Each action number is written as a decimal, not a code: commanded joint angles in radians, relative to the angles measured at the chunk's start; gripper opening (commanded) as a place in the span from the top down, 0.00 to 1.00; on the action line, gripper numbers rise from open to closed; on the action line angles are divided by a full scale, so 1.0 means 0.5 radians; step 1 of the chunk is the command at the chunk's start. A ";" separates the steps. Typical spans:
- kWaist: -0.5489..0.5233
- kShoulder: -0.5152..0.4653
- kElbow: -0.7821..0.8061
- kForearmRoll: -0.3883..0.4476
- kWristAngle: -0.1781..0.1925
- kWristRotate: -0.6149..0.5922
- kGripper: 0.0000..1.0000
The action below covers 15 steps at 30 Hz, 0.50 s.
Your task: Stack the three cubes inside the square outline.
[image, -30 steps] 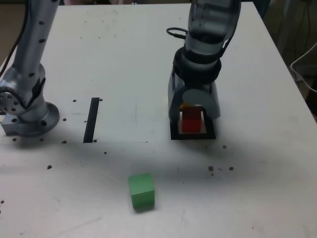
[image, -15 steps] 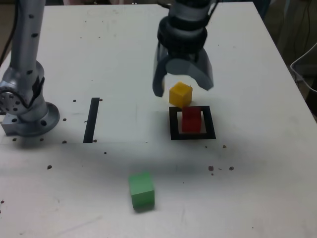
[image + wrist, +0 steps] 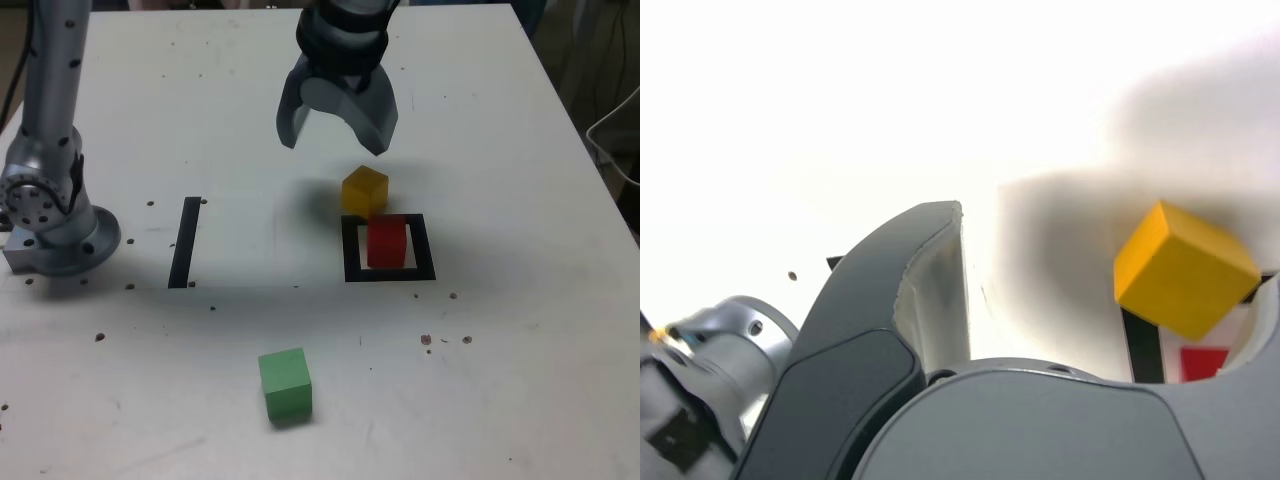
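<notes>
1. The gripper [image 3: 335,140] hangs above the white table [image 3: 520,380] with its two jaws spread wide apart and nothing between them; it sits up and toward the far side of the table from the square outline [image 3: 389,272].
2. In the wrist view one dark curved jaw fills the foreground, and the gripper [image 3: 1090,290] is clear of the cube beyond it.
3. The yellow cube [image 3: 364,190] rests just outside the square outline, against its far edge near the corner on the exterior view's left; whether it overlaps the black frame is hard to tell. The wrist view shows the yellow cube [image 3: 1183,270] turned corner-on, beside the frame.
4. The square outline holds the red cube [image 3: 386,243], upright on the white centre with nothing stacked on it. A sliver of the red cube [image 3: 1203,363] shows in the wrist view.
5. The green cube [image 3: 285,384] lies well apart from the outline, nearer the camera and toward the exterior view's left.
6. A narrow black strip [image 3: 185,242] lies farther toward the exterior view's left, next to the arm's base [image 3: 60,235].
</notes>
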 commanded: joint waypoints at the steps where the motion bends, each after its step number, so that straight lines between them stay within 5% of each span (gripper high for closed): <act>1: -0.008 0.026 0.020 -0.016 -0.021 0.131 0.00; 15: -0.033 0.157 0.002 -0.185 -0.163 0.428 0.01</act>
